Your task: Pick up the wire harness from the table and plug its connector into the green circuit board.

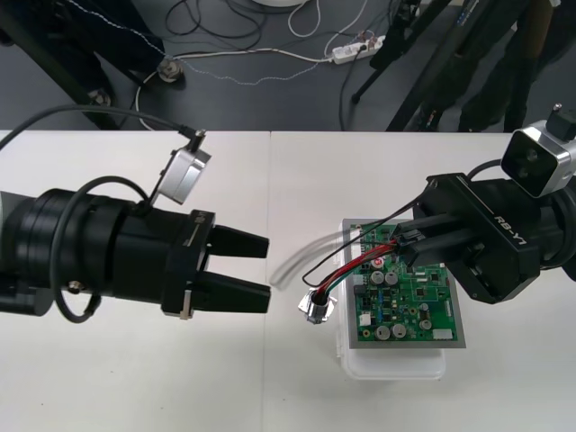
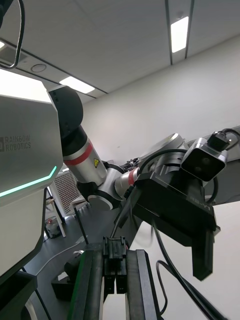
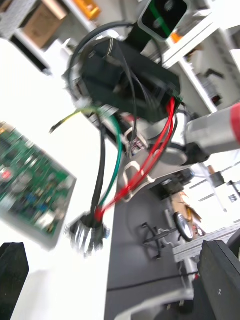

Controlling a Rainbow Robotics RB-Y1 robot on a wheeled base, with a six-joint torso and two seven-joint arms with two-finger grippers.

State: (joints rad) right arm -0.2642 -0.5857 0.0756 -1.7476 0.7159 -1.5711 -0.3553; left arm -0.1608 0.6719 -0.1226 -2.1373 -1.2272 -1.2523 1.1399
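Wire harness (image 1: 358, 264) first, in the front view: we find it right of centre, its red, black and green wires running from the right end effector (image 1: 409, 245) down-left to the round metal socket (image 1: 317, 307). That socket hangs in the air to the left of the green circuit board (image 1: 409, 301), clear of the white base (image 1: 396, 364). The right end effector reaches in from the right edge and hovers over the board's upper part, with its black fingers close together on the wire end. The connector is not seated in the board. Over on the left half of the frame, the left end effector (image 1: 268, 270) hangs above the pale worktop (image 1: 135, 387), fingers spread and nothing between them, pointing toward the socket.

Now the right wrist view: two fingers (image 2: 137, 285) stand near each other, and we see the small black plug (image 2: 114, 260) pinched between them. Beyond the plug is the left end effector, with its camera on top.

Finally the left wrist view: its own fingers (image 3: 12, 272) stand far apart. Ahead is the right end effector, the three wires dropping from it to the socket. The socket hangs just beside the board's edge.
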